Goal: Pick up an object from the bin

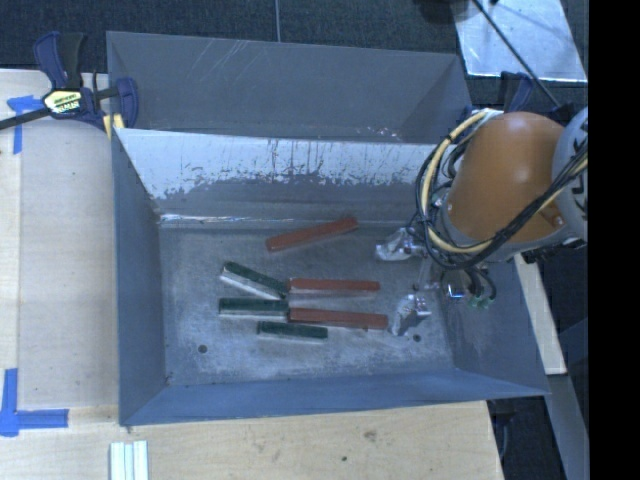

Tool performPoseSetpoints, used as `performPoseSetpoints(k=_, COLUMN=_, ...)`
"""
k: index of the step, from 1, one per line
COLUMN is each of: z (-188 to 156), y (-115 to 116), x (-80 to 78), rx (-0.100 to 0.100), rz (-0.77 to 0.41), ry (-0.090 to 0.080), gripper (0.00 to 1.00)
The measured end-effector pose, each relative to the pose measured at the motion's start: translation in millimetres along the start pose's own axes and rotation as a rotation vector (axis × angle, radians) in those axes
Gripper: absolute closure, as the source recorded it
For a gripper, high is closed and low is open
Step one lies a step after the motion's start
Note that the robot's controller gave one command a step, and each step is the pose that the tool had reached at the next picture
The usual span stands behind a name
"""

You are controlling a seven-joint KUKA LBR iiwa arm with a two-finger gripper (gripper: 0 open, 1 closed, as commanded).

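Where the arm (505, 178) dips low, its fingers (410, 313) splay beside a brown stick (338, 319).

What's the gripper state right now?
Gripper: open, nothing between its fingers, just right of the lower red-brown stick.

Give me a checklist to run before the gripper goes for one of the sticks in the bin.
1. Gripper open: ok, jaws stand apart near the bin's right side.
2. Jaws empty: ok, no stick lies between them.
3. Target within reach: ok, the lower red-brown stick ends right beside the lower jaw.
4. Target clear of neighbours: not ok, the middle red-brown stick lies close above it and a dark green stick meets its left end.
5. Jaw already touching the target: cannot tell.
6. Room to the bin's right wall: cannot tell; the arm covers that gap.
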State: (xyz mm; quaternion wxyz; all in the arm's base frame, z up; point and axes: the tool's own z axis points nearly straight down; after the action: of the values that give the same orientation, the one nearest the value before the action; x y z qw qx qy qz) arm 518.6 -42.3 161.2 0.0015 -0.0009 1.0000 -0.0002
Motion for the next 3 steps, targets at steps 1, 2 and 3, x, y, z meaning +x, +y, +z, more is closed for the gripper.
performPoseSetpoints(k=1, z=0.0, y=0.0, x=0.0, rx=0.000, rz=0.000, ry=0.000, gripper=0.00)
performPoseSetpoints(k=2, z=84.6, y=7.9, x=-6.0, rx=0.001, rz=0.039, ry=-0.015, gripper=1.00)
performPoseSetpoints(k=3, z=84.6, y=7.9, x=-6.0, rx=0.001, rz=0.039, ry=-0.015, gripper=1.00)
